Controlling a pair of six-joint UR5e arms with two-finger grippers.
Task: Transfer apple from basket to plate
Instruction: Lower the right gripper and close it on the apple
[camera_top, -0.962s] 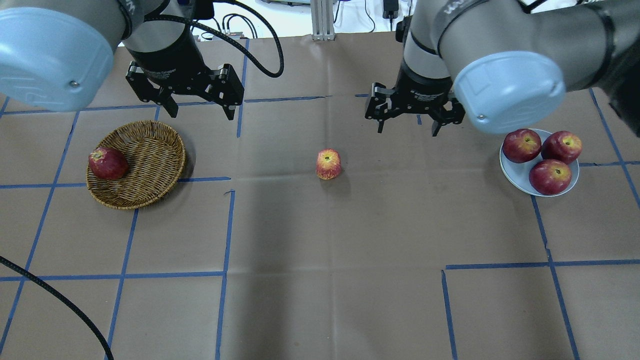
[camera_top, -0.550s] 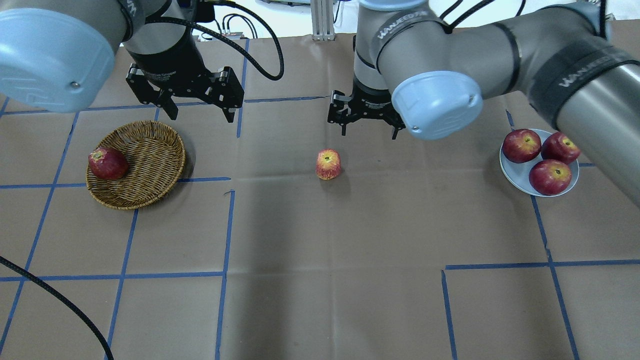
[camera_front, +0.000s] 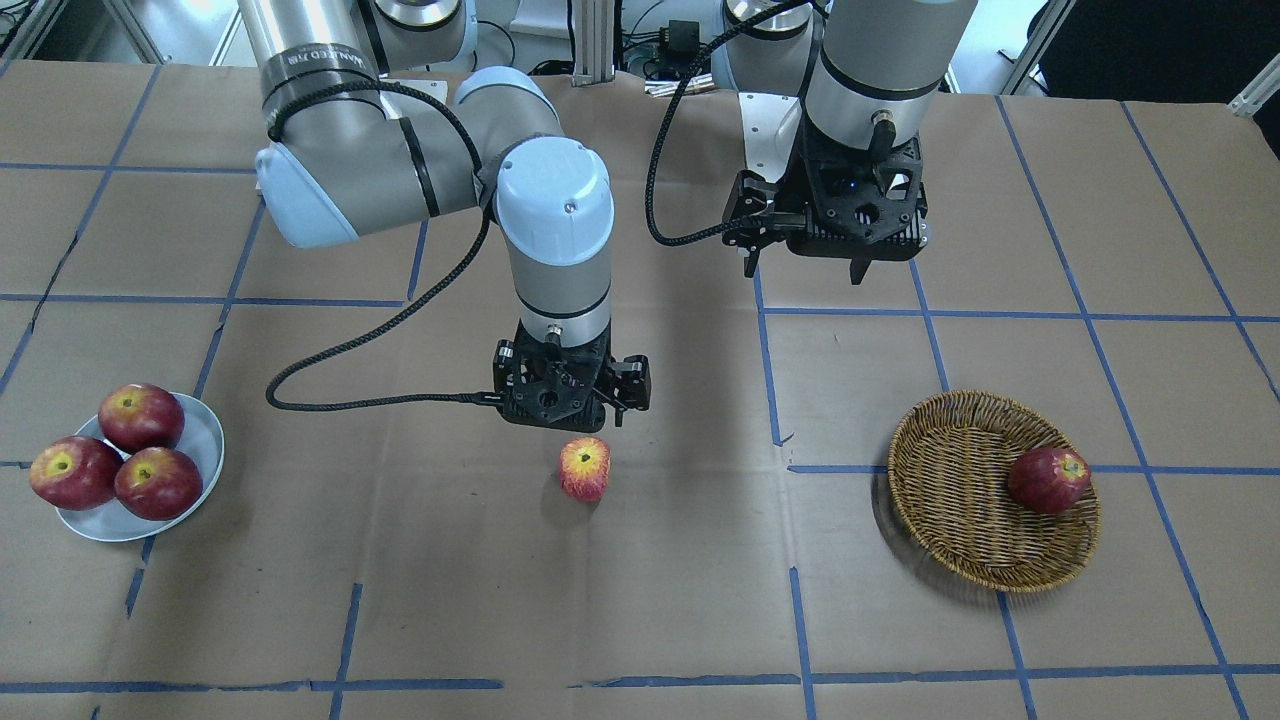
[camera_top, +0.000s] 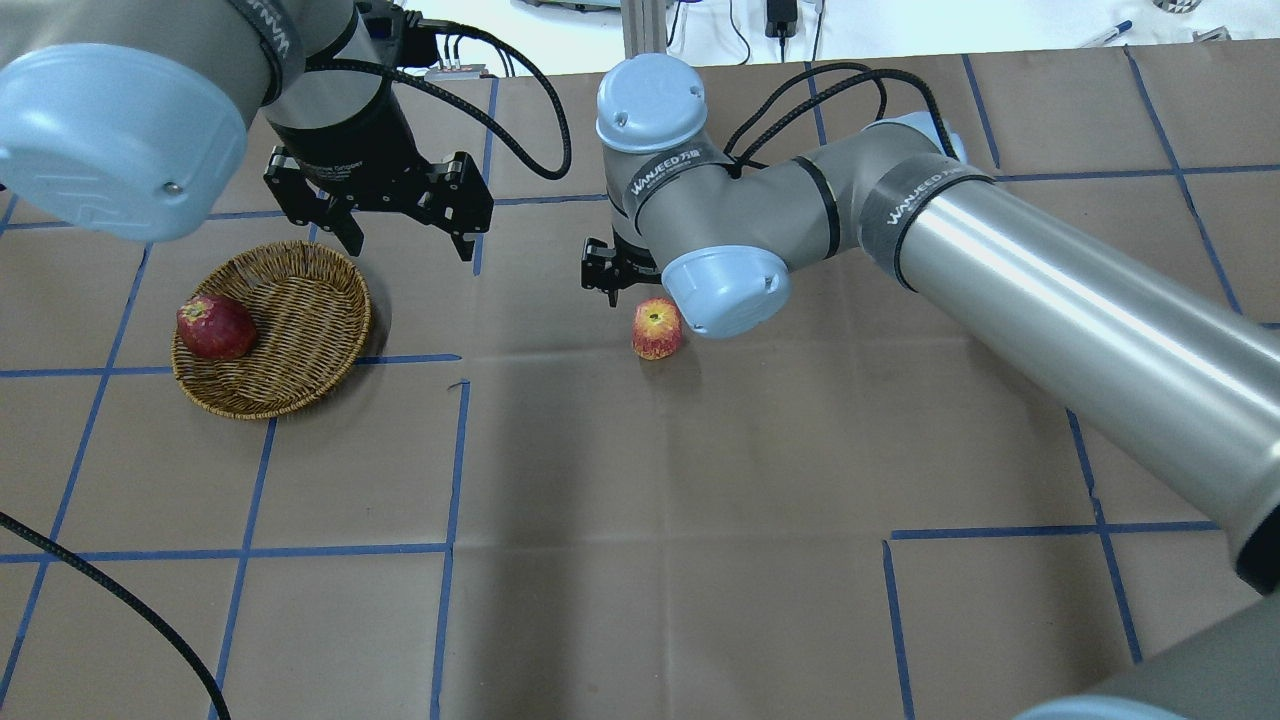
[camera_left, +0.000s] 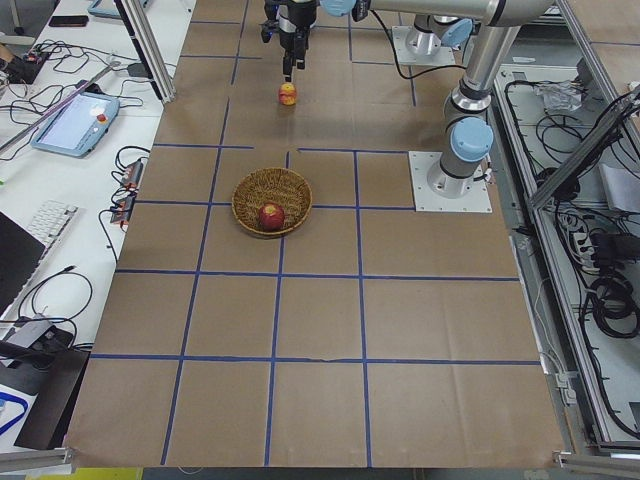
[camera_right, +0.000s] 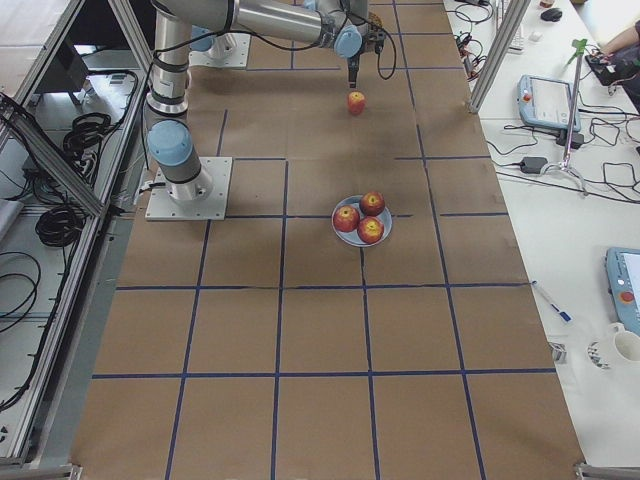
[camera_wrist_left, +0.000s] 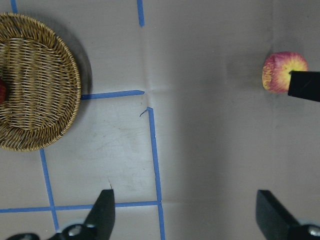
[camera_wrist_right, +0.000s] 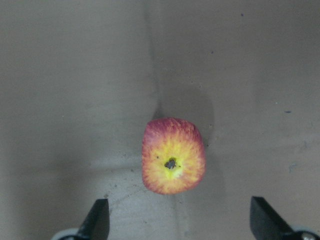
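Apple out on the desk
It sits stem-up mid-desk, far from every edge, between basket and plate. The right gripper hangs spread above it, and the left gripper is spread beside the basket.

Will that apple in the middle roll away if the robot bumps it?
Probably a bit: the apple is rounded and stands loose on flat paper. Its skin looks smooth, so the right gripper might slip off it.

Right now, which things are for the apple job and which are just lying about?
For the job: pale apple, basket, plate, right claw.
Just lying about: dark apple in the basket, three dark apples on the plate.
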